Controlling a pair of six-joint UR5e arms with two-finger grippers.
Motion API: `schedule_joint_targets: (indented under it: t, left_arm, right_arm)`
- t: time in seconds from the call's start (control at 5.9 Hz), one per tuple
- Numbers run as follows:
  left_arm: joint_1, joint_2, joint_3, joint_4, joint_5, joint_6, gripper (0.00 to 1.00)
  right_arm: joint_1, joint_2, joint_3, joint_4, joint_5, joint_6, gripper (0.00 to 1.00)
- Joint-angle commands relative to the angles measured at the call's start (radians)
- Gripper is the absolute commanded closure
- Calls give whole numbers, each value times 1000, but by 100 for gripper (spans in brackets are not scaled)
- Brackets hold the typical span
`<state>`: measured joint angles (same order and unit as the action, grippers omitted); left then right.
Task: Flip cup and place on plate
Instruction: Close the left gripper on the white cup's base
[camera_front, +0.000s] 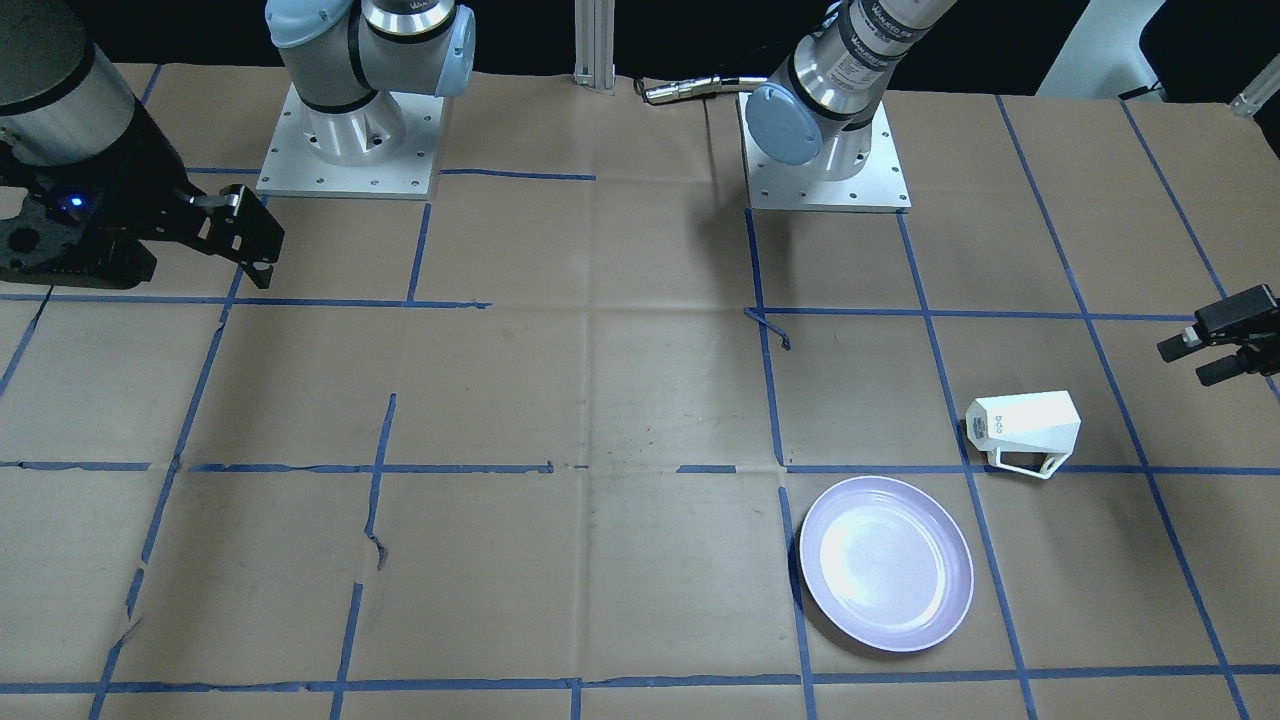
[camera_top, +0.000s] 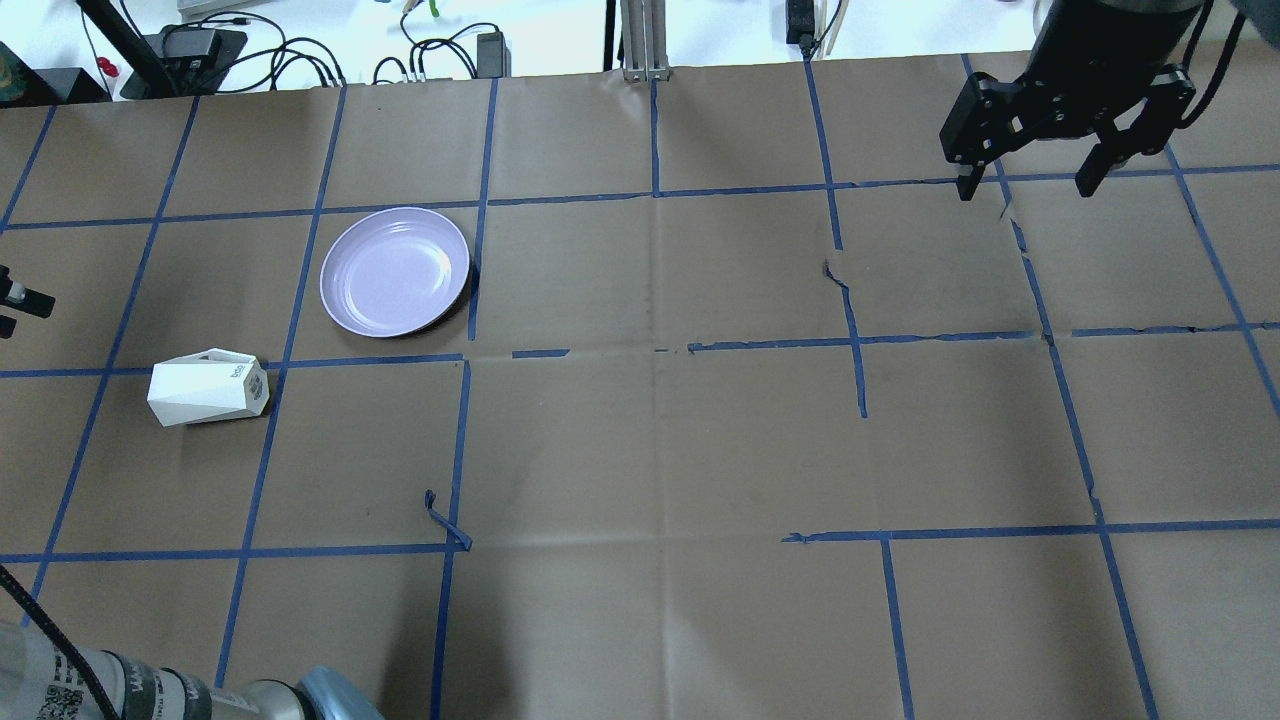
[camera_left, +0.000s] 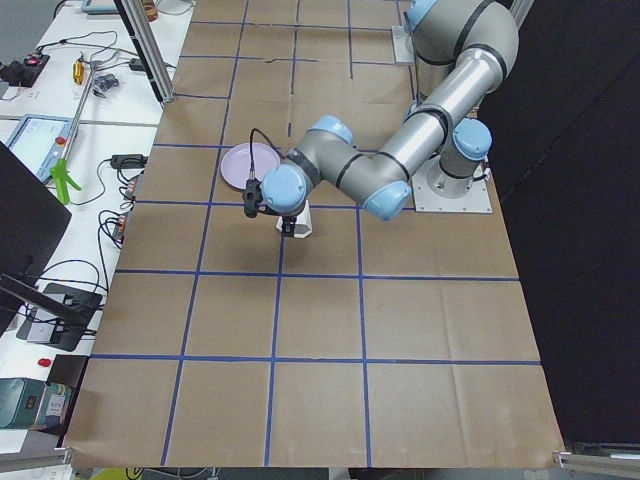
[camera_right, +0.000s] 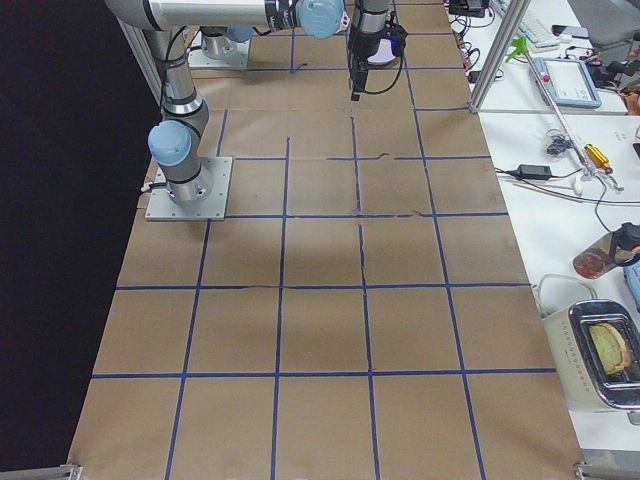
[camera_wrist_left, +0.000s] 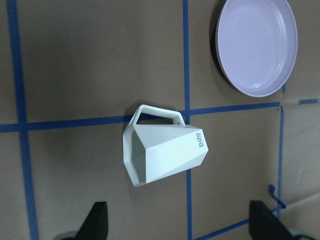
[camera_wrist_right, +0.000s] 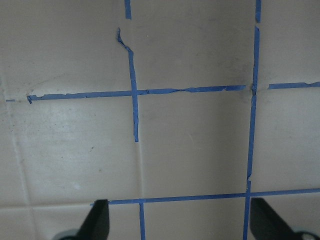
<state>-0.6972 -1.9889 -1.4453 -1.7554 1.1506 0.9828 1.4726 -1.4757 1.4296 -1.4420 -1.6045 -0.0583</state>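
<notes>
The white faceted cup (camera_front: 1025, 432) lies on its side on the brown paper, handle toward the far side of the table. It also shows in the overhead view (camera_top: 207, 388) and the left wrist view (camera_wrist_left: 165, 157). Its base with dark grey lettering faces the table's middle. The pale lavender plate (camera_front: 886, 563) is empty and sits apart from the cup, farther from the robot (camera_top: 395, 271) (camera_wrist_left: 257, 45). My left gripper (camera_front: 1215, 345) is open and empty, off the cup's mouth side, apart from it (camera_wrist_left: 181, 222). My right gripper (camera_top: 1030, 185) is open and empty, far off on the other side (camera_wrist_right: 181, 222).
Blue tape lines grid the brown paper cover (camera_top: 660, 430). A loose curl of tape (camera_top: 445, 520) sticks up near the left arm's base plate (camera_front: 825, 165). Cables and boxes (camera_top: 210, 45) lie beyond the table's far edge.
</notes>
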Motion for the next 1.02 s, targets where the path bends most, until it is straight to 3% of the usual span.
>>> schedule_joint_targets:
  t: [0.0, 0.34, 0.85]
  left_arm:
    - [48, -150, 2, -157, -191, 155, 1]
    - [76, -255, 0, -249, -204, 334, 1]
    - [76, -355, -4, -403, -244, 434, 1]
  right_arm:
    - [0, 0, 0, 0, 0, 0, 0]
    - [0, 0, 0, 0, 0, 0, 0]
    - [0, 0, 0, 0, 0, 0, 0]
